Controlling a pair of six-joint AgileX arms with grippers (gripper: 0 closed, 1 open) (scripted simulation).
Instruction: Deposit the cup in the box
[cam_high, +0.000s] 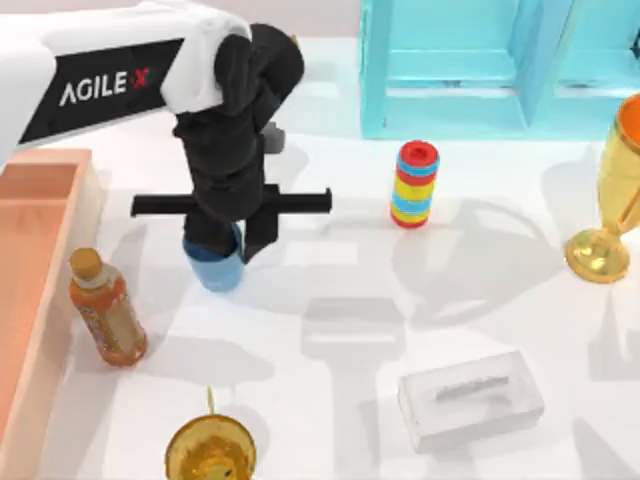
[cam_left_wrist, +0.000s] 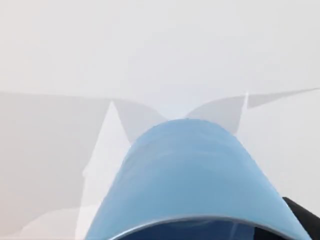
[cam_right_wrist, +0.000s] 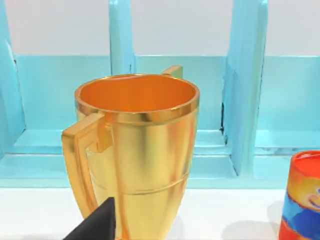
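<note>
Cup not yet in the box.
My left claw (cam_high: 222, 252) grips the cup (cam_high: 215, 268), centre-left; the box (cam_high: 40, 215) waits at left edge.

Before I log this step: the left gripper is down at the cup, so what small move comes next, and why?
Probably lift straight up. The left gripper sits over the cup, which stands on the table right of the box, next to a bottle. Height first should clear the box wall.
</note>
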